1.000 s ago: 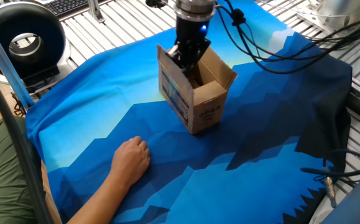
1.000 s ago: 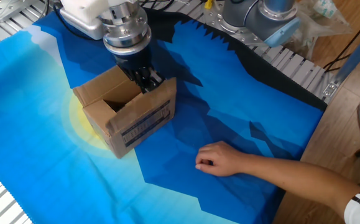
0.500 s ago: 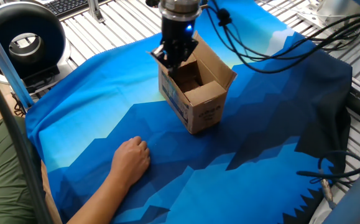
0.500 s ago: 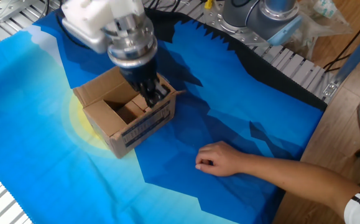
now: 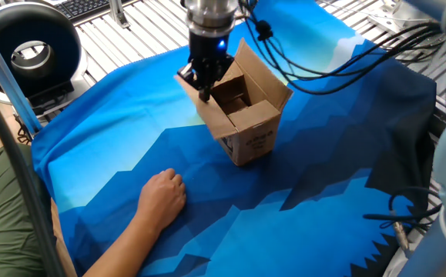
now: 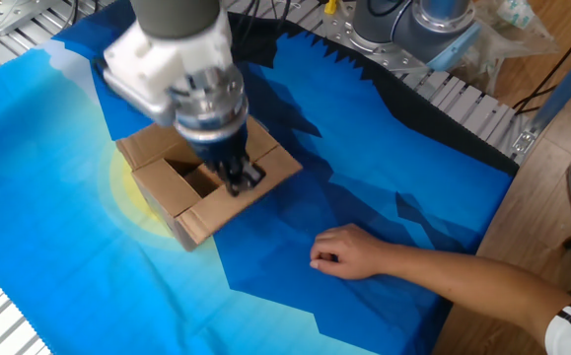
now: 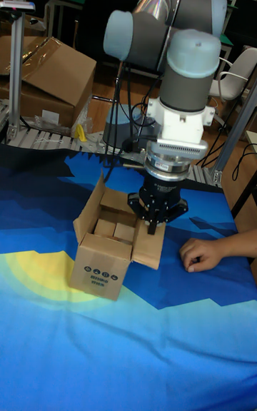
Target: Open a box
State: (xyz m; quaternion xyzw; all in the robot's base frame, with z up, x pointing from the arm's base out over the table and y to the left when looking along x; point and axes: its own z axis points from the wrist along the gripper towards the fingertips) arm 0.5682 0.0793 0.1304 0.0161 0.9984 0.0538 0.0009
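Note:
The box [image 5: 250,135] is a small brown carton standing on the blue cloth [image 5: 300,200], with its top flaps spread and smaller cartons showing inside. My gripper [image 5: 205,86] is at the box's left rim in one fixed view, tilted outward, its fingers shut on the flap there. That flap [image 6: 261,183] is folded out to about level. The other fixed view shows the gripper [image 6: 239,178] over the box [image 6: 157,183], on its side toward the hand. In the tall fixed view the gripper [image 7: 155,225] presses the flap beside the box [image 7: 104,270].
A person's hand [image 5: 163,196] [image 6: 347,250] rests loosely curled on the cloth close to the box. Black cables [image 5: 338,61] trail from the arm. A black ring-shaped device [image 5: 30,46] stands off the cloth. A large cardboard box [image 7: 46,79] sits behind the table.
The gripper has swung outward and tilted, carrying the flap from upright to folded out to about level. The box and the hand have stayed put.

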